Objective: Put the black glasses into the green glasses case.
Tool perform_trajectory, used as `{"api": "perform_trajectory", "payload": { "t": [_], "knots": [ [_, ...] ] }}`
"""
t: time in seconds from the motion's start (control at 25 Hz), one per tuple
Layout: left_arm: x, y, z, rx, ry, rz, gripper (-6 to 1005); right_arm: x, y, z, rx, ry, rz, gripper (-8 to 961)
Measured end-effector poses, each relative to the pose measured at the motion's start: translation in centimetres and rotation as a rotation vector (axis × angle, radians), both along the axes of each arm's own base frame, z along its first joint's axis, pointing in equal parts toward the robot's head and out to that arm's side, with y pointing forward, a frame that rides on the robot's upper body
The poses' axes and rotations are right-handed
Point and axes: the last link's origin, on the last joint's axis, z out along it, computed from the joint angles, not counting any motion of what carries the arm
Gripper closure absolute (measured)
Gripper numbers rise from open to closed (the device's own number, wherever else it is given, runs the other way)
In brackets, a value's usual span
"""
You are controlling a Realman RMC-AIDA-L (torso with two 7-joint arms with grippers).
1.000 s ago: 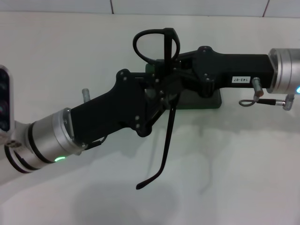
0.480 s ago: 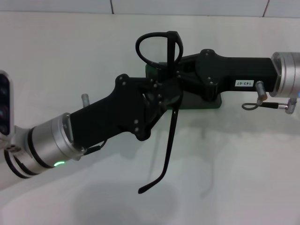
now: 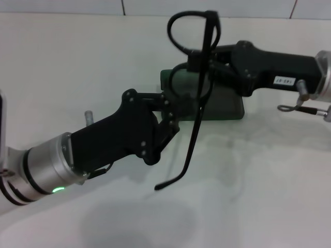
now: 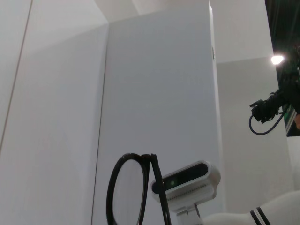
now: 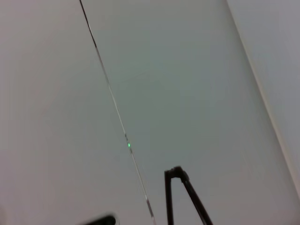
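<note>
While the case lies flat and open on the white table, both of your arms meet above it in the head view. Nearest you, your left gripper reaches in from the lower left, and its jaws are still nearly closed, as they were half a second ago, so the left side appears to have kept its hold on the glasses. One long temple arm of the glasses hangs down past that gripper, its curved tip dangling free above the table.

Farther off, your right gripper comes in from the right and is clamped on the frame near the hinge. It has carried the glasses higher and to the right compared with a second ago, so the lens ring now stands upright over the case's far edge. The left wrist view shows that same ring edge-on with your right arm's wrist camera behind it; the right wrist view shows only a thin piece of the black frame against a wall.

I judge this a handover still under way: both grippers seem to hold the glasses. The case looks open, so it need not be opened before the glasses can go in.
</note>
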Motion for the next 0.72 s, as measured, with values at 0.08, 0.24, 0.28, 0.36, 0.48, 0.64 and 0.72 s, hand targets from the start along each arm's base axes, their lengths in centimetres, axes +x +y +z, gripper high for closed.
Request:
{"api": "perform_trajectory", "payload": {
  "t": [0.08, 0.24, 0.28, 0.36, 0.48, 0.64, 0.72],
  "knots": [
    [-0.2, -0.1, 0.1, 0.004, -0.004, 0.007, 958, 0.0, 0.0, 0.4, 0.008, 0.014, 0.004, 855],
    [-0.4, -0.3, 0.2, 0.007, -0.002, 0.017, 958, -0.4, -0.4, 1.8, 0.010, 0.085, 0.039, 855],
    [-0.5, -0.3, 0.2, 0.007, 0.001, 0.020, 958, -0.5, -0.6, 2.2, 0.009, 0.113, 0.053, 855],
    [-0.6, -0.3, 0.1, 0.004, 0.008, 0.023, 959, -0.9, -0.8, 3.1, 0.016, 0.171, 0.071, 855],
    [-0.4, -0.4, -0.2, -0.016, 0.020, 0.005, 959, -1.3, -0.6, 3.8, 0.040, 0.218, 0.075, 854],
    [0.5, -0.5, -1.0, -0.069, 0.050, -0.066, 959, -1.7, 0.2, 3.4, 0.079, 0.203, 0.069, 854],
    [0.8, -0.5, -1.2, -0.084, 0.058, -0.089, 959, -2.0, 0.6, 2.5, 0.080, 0.163, 0.060, 854]
  ]
}}
